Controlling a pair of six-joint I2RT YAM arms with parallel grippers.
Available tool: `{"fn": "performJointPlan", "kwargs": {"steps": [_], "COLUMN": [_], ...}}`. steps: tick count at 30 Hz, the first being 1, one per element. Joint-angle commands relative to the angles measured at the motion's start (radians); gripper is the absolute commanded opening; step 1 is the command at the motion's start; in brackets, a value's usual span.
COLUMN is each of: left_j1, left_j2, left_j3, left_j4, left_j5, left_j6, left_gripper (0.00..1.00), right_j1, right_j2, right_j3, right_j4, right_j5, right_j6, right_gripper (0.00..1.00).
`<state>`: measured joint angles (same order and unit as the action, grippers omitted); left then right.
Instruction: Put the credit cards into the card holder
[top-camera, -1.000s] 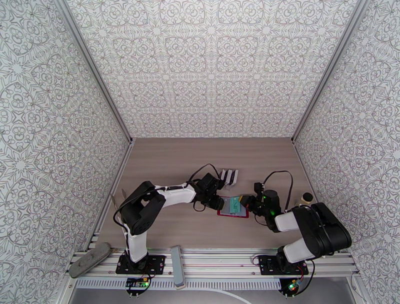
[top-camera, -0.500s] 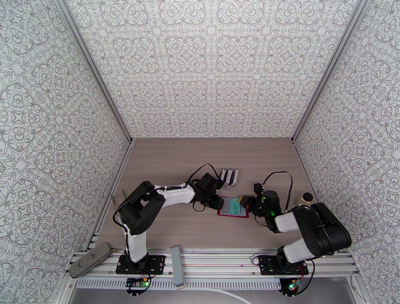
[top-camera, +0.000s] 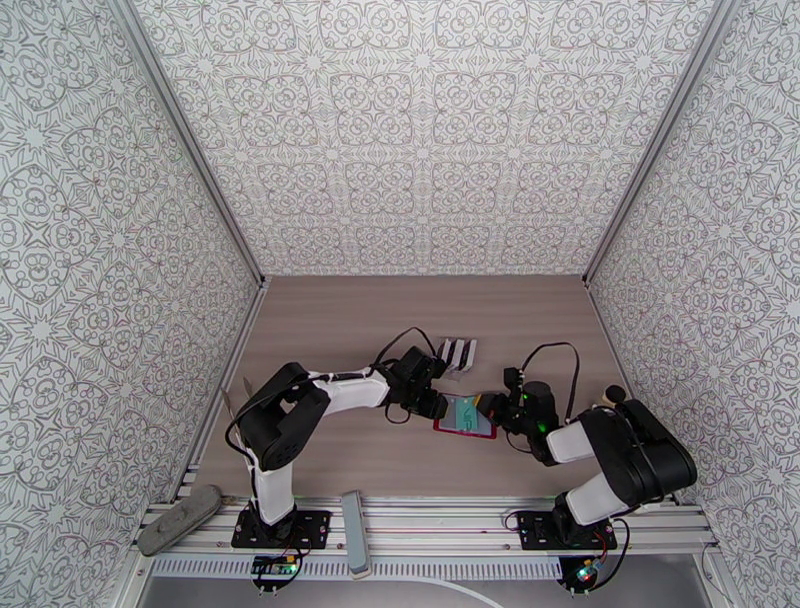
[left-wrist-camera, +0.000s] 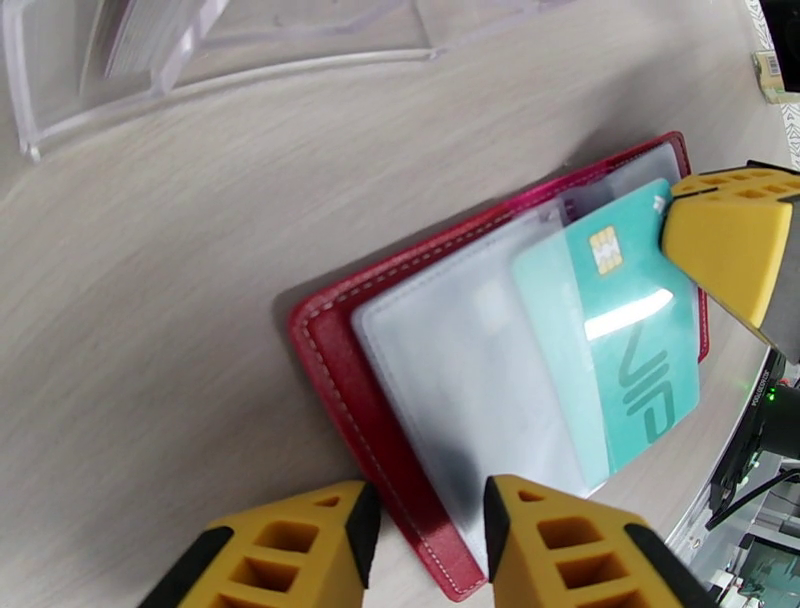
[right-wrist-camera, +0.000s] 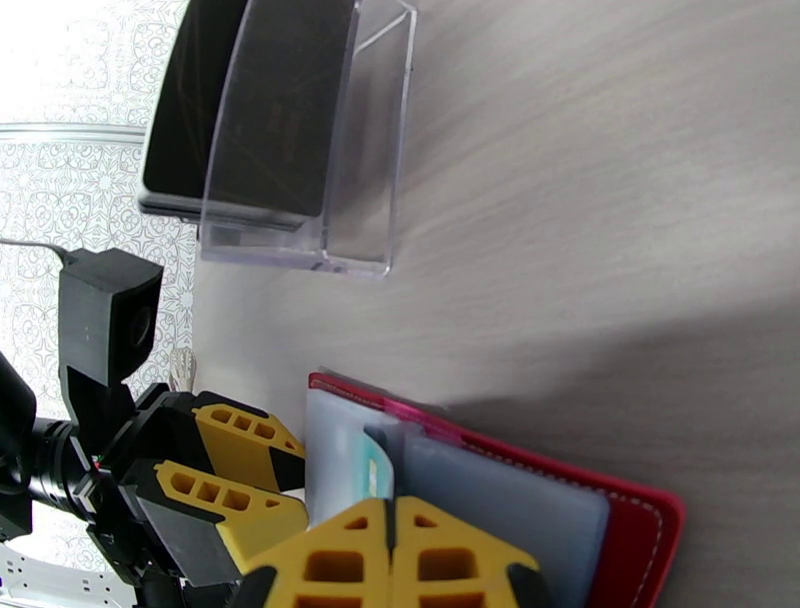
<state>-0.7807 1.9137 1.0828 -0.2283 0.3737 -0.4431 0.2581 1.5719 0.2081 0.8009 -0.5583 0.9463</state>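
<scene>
The card holder (top-camera: 470, 433) is a red wallet lying open on the table, clear pockets up (left-wrist-camera: 330, 350) (right-wrist-camera: 640, 520). A teal credit card (top-camera: 467, 410) with a chip lies across it, its left part under a clear pocket (left-wrist-camera: 620, 340) (right-wrist-camera: 376, 470). My right gripper (top-camera: 492, 408) (right-wrist-camera: 392, 505) is shut on that card's right end; one of its yellow fingers (left-wrist-camera: 725, 235) covers the card's corner. My left gripper (top-camera: 438, 405) (left-wrist-camera: 425, 540) (right-wrist-camera: 285, 480) is open at the wallet's left edge. More credit cards, black ones, stand in a clear rack (right-wrist-camera: 330, 140).
The clear card rack (top-camera: 458, 353) (left-wrist-camera: 200, 60) stands just behind the wallet. A small pale bottle-like thing (top-camera: 612, 397) sits at the right by my right arm. A grey bar (top-camera: 353, 530) and a grey oblong piece (top-camera: 178, 518) lie on the near rail.
My right arm has shifted a little to the left, toward the wallet, with the teal card. The left arm and the wallet have stayed put.
</scene>
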Motion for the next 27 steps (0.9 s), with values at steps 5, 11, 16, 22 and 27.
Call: {"fn": "performJointPlan", "kwargs": {"steps": [5, 11, 16, 22, 27], "left_j1": [-0.019, -0.015, -0.015, -0.014, -0.014], "left_j2": [0.108, 0.087, 0.079, 0.078, 0.067], "left_j3": [-0.083, -0.095, -0.102, -0.106, -0.112], "left_j4": [-0.049, -0.051, -0.044, -0.031, -0.023], "left_j5": [-0.037, -0.036, -0.033, -0.012, -0.004], "left_j6": [-0.014, -0.019, -0.025, -0.035, -0.041], "left_gripper": [0.37, 0.37, 0.37, 0.37, 0.38], "right_j1": [0.019, 0.02, 0.023, 0.038, 0.041], "right_j2": [0.016, -0.028, -0.103, -0.186, -0.205], "right_j3": [0.027, 0.051, 0.065, 0.112, 0.146], "right_j4": [-0.048, -0.157, -0.298, -0.498, -0.593], "right_j5": [0.033, 0.05, 0.105, 0.172, 0.199], "right_j6": [-0.006, -0.035, -0.065, -0.121, -0.147], "right_gripper": [0.08, 0.18, 0.3, 0.32, 0.33]}}
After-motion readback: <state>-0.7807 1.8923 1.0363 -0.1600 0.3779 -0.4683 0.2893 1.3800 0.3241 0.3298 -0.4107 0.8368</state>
